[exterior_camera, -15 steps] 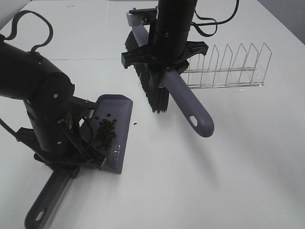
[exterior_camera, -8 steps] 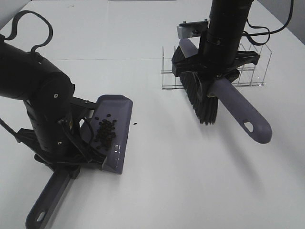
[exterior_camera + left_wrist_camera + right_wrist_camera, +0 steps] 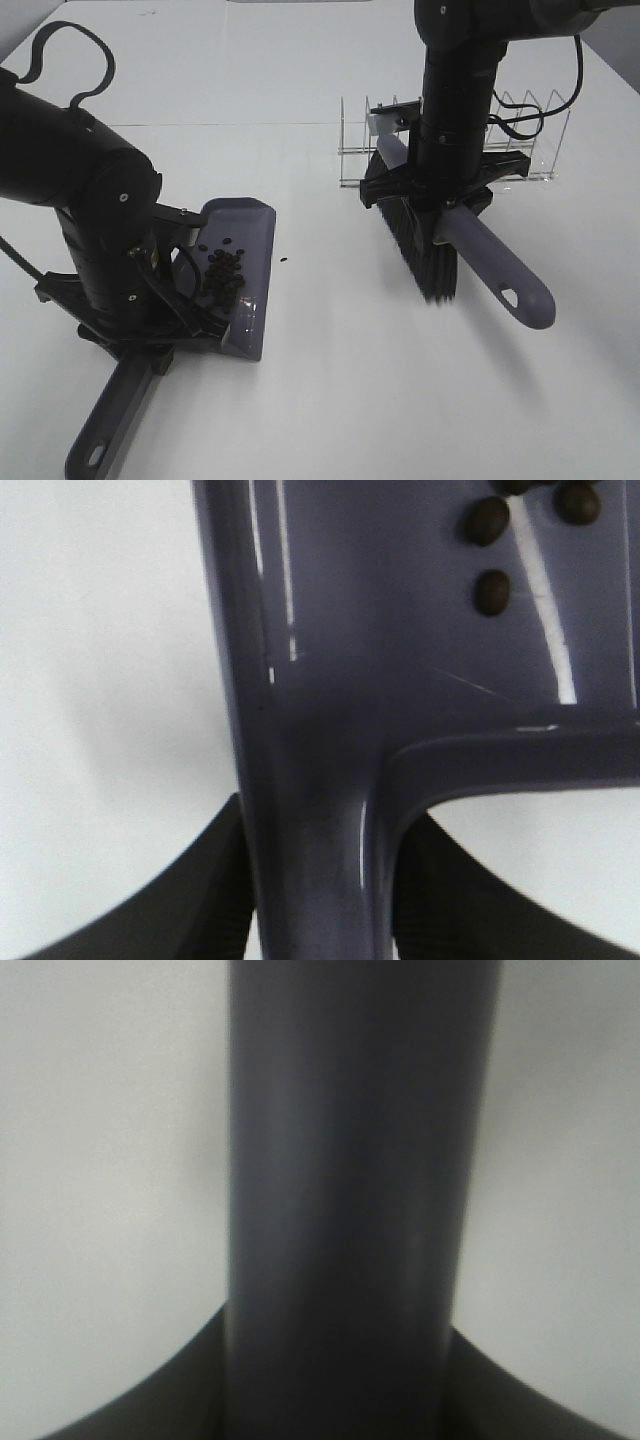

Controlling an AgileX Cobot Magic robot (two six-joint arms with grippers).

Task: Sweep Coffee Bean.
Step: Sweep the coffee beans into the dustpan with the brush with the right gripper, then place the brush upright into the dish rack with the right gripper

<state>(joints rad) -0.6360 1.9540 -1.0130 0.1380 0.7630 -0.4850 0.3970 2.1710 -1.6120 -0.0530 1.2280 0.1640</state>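
The grey-purple dustpan rests on the white table at the left, with a cluster of dark coffee beans in its tray; a few beans show in the left wrist view. One stray bean lies on the table just right of the pan. My left gripper is shut on the dustpan's handle. My right gripper is shut on the brush's grey-purple handle and holds the brush above the table at the right, black bristles down.
A clear wire dish rack stands behind the right arm. The brush handle's free end sticks out toward the front right. The dustpan's handle end reaches the front left.
My right gripper has carried the brush from beside the dustpan to the right, in front of the rack, then lower and nearer. The left gripper and dustpan have barely moved.
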